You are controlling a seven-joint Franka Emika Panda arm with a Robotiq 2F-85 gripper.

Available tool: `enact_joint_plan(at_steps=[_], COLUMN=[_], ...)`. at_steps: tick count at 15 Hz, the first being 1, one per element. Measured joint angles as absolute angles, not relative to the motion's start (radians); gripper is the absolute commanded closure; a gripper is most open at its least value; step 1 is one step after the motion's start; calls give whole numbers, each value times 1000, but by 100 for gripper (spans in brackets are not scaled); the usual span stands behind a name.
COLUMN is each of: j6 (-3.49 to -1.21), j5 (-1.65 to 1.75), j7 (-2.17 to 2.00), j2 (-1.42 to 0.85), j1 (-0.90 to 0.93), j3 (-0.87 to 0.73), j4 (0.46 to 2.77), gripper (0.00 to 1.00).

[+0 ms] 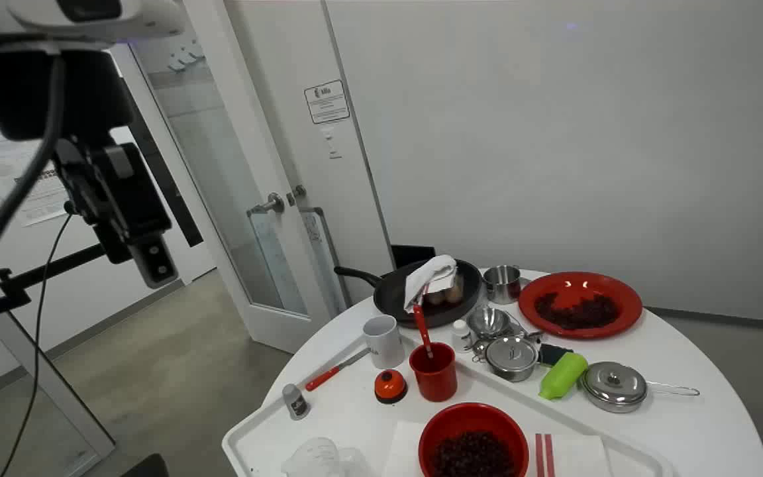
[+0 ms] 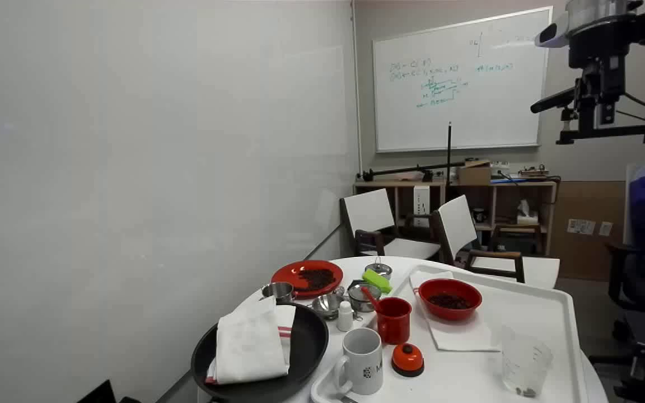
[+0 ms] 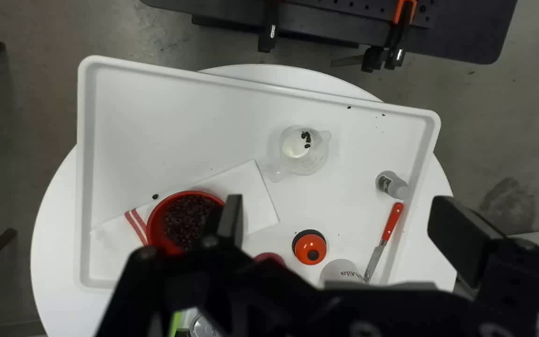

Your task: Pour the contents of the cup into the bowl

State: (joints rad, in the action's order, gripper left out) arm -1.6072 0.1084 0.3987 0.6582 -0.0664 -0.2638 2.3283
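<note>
A clear plastic measuring cup (image 3: 316, 161) stands upright on the white tray (image 3: 166, 112), with a few dark beans at its bottom. It also shows in both exterior views (image 1: 315, 460) (image 2: 526, 358). The red bowl (image 3: 153, 227) sits on a folded white cloth on the tray and holds many dark beans; it also shows in both exterior views (image 1: 441, 429) (image 2: 450, 314). My gripper (image 3: 339, 229) is open and empty. It hangs high above and away from the table in both exterior views (image 1: 154, 268) (image 2: 607, 115). Its left finger partly covers the bowl in the wrist view.
A red mug (image 1: 434, 377) with a red-handled utensil, a grey mug (image 1: 385, 341), an orange timer (image 1: 390, 386), a knife (image 3: 389, 227) and a shaker (image 1: 295, 402) stand near the cup. Behind are a black pan (image 2: 311, 341), metal pots (image 1: 512, 358) and a red plate (image 1: 626, 305) with beans.
</note>
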Motion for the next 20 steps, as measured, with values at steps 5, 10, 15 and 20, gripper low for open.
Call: enact_joint_plan(at_steps=[5,10,15,20], j6=[-1608,-1608,-1626,-1717], j5=[108,108,104,82], j7=[399,399,347,164], j2=[658,658,627,420], j1=[-66,-66,-66,-65], j3=[-264,-264,-249,-186], j4=[2328,2328,2327,2297], gripper=[0,0,0,0])
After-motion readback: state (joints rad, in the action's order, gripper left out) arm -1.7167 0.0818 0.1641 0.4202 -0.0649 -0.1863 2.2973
